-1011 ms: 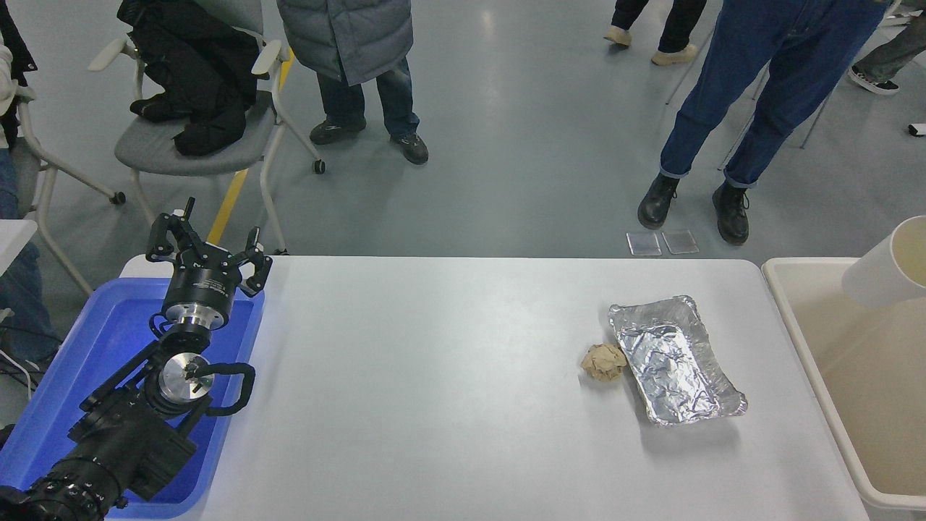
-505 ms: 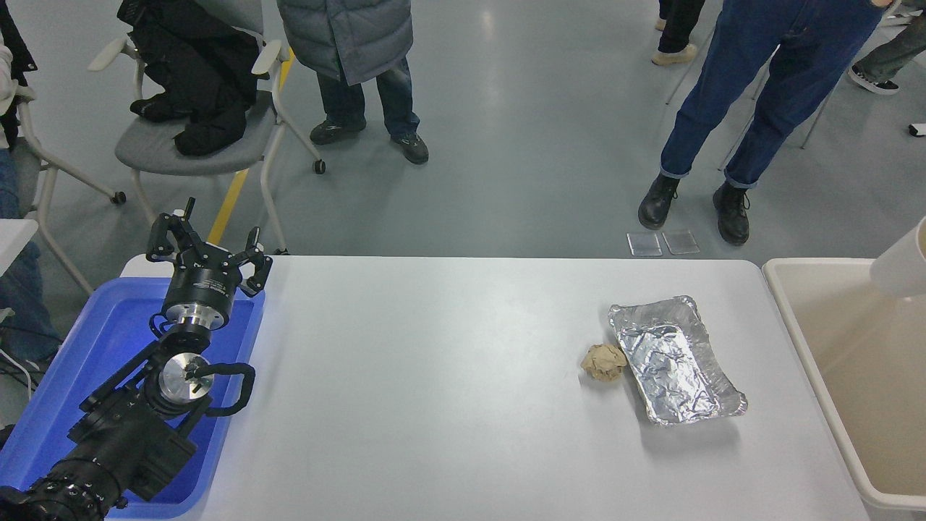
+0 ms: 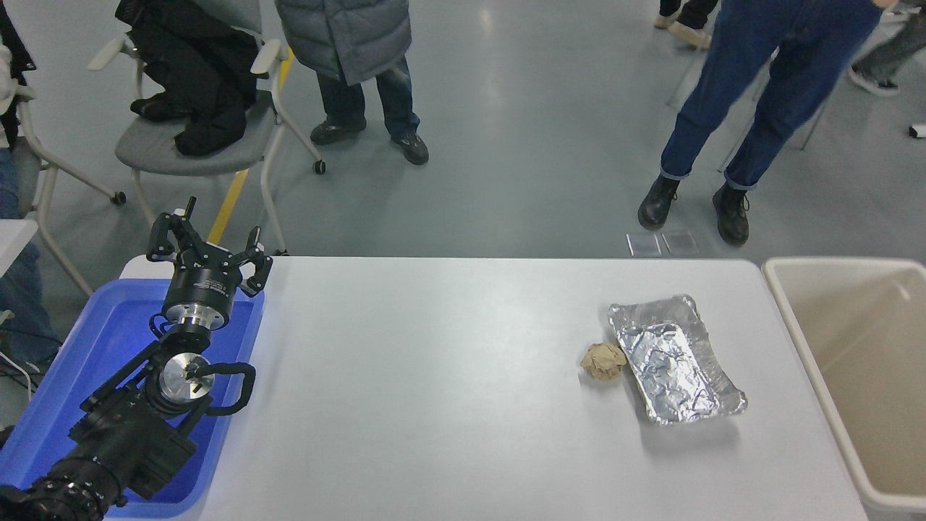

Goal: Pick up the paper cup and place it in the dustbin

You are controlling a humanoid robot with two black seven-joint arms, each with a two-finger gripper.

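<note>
The left gripper (image 3: 206,246) is parked at the left end of the table (image 3: 434,405), its arm coming in from the lower left corner and lying over the blue tub (image 3: 87,347); its black fingers (image 3: 255,250) stand spread apart with nothing between them, pointing away toward the far edge of the table. The right arm and its gripper are out of the picture, so how its jaws stand cannot be told.

The dustbin (image 3: 803,347) stands just off the right end of the table, its thick cream rim close against the table edge; the part of its inside that shows is bare, and its right side is cut off by the picture's edge. The paper cup is nowhere to be seen in this view, neither on the table nor in the visible part of the dustbin.

On the table, toward the right end, lies a foil tray (image 3: 676,358), set slantwise; a crumpled brown paper ball (image 3: 604,360) sits touching or just beside the tray's left side.

Beyond the table's far edge stand people on a grey floor; a person in blue jeans and black boots (image 3: 723,123) is at the far right; another in a grey padded coat (image 3: 347,43) is at the far left, next to a chair (image 3: 188,145) piled with dark clothing.
</note>
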